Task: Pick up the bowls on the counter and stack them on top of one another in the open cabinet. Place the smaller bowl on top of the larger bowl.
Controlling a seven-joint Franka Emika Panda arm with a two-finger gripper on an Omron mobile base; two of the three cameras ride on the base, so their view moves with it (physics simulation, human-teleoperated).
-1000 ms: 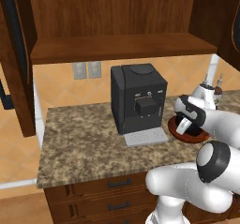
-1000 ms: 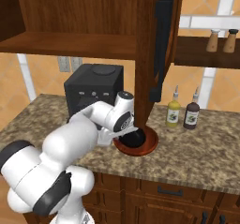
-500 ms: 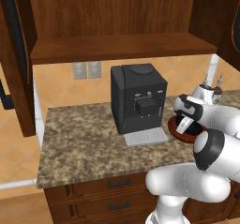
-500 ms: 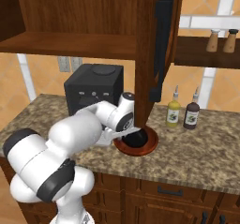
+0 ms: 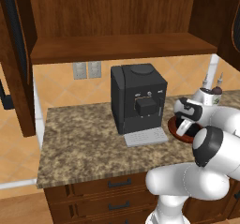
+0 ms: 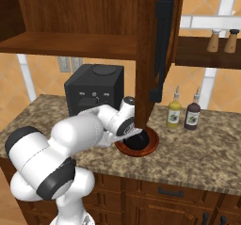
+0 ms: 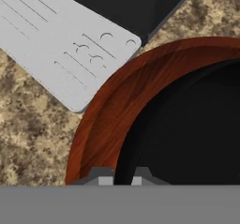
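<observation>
The smaller bowl [image 7: 187, 134], glossy black, sits inside the larger bowl [image 7: 117, 106], the wide reddish-brown one, so the two are already nested on the counter [image 5: 84, 138] rather than in the open cabinet [image 5: 117, 47] overhead. In the hand view the black rim curves up directly ahead of the fingertips [image 7: 104, 176], which straddle the line where the black wall meets the brown floor, one tip on each side. The gripper [image 7: 120, 177] is closed down narrow, apparently pinched on the smaller bowl's near wall, though the contact itself is hidden at the frame's bottom edge. From the right base view the gripper [image 6: 134, 133] reaches down at the brown rim [image 6: 155, 144], just right of the coffee machine [image 6: 94, 90]. The shelf lies up and to the left, so the coming lift probably must clear the machine's top first.
</observation>
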